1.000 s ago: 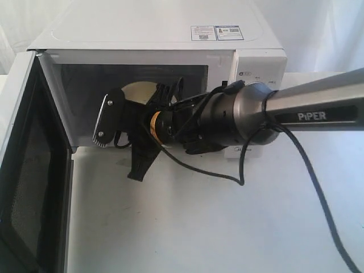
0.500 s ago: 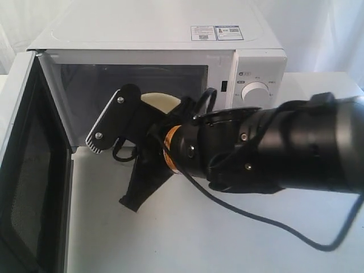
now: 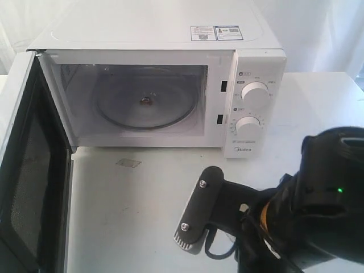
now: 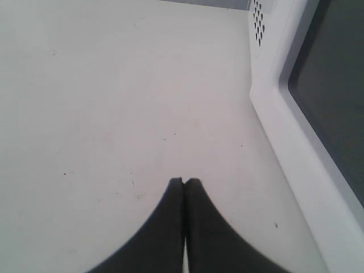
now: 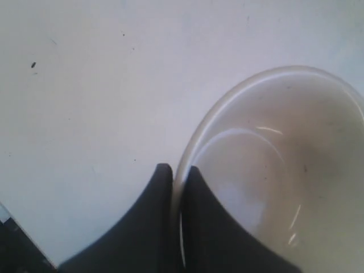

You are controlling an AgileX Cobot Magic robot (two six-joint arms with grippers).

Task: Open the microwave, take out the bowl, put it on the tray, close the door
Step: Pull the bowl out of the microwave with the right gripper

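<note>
The white microwave [image 3: 159,34] stands with its door [image 3: 34,187] swung wide to the left, black mesh inner face showing. Only the glass turntable [image 3: 145,105] lies in the cavity. In the right wrist view my right gripper [image 5: 177,170] is shut on the rim of the pale cream bowl [image 5: 284,170], one finger inside and one outside, above the white table. The right arm [image 3: 318,210] fills the near right corner of the exterior view and hides the bowl there. My left gripper [image 4: 184,182] is shut on nothing, well above the table beside the door's outer face [image 4: 335,102]. No tray is in view.
Two round knobs [image 3: 254,92] sit on the oven's right panel. A small patch of tape [image 3: 128,163] lies on the white table [image 3: 142,216] in front of the oven. The open door stands along the left edge.
The right arm has pulled back out of the oven toward the near right, taking the bowl with it; the cavity now shows only the turntable.
</note>
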